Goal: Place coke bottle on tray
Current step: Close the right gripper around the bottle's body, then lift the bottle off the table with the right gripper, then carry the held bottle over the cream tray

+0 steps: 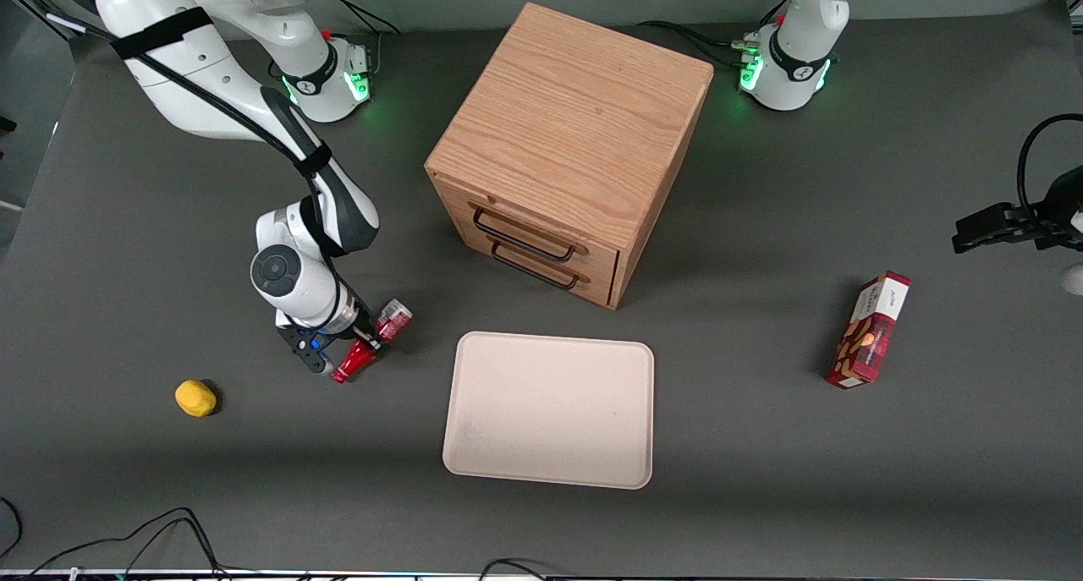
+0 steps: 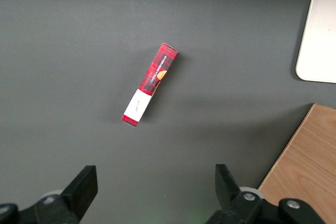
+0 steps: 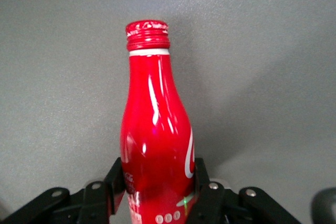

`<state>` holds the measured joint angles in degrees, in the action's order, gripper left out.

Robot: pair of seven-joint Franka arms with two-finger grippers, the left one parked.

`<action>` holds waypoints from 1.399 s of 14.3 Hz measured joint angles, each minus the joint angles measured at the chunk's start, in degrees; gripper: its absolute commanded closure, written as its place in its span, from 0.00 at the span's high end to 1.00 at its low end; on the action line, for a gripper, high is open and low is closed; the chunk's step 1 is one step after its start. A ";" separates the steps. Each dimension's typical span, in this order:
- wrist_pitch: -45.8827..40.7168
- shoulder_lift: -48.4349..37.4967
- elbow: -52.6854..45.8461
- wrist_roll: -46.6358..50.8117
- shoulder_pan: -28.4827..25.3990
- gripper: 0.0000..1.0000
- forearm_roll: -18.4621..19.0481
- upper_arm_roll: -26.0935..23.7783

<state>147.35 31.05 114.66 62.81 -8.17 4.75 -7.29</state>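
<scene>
The right arm's gripper (image 1: 365,341) sat low over the dark table (image 1: 127,251), toward the working arm's end, with its two fingers (image 3: 202,190) clamped on the lower body of the coke bottle (image 1: 369,344). In the front view the bottle lay tilted in the grip, its red cap end nearer the camera than its silvery base, and whether it touched the table could not be told. The wrist view showed the bottle (image 3: 156,135) between the pads, cap pointing away. The beige tray (image 1: 550,409) lay flat just beside the gripper, in front of the wooden drawer cabinet (image 1: 568,145). A yellow lemon-like object (image 1: 195,397) rested near the gripper. The red snack box (image 1: 870,331) lay toward the parked arm's end.
</scene>
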 measured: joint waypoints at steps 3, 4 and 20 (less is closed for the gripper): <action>-0.19 -0.18 -0.38 0.00 0.06 0.00 0.19 0.05; -1.33 -0.76 -0.83 -0.18 0.20 0.00 0.41 0.09; -58.88 -17.43 -33.47 -24.09 3.20 0.00 -4.87 0.11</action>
<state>88.47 13.62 81.18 38.72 -4.97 -0.11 -7.18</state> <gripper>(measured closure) 0.445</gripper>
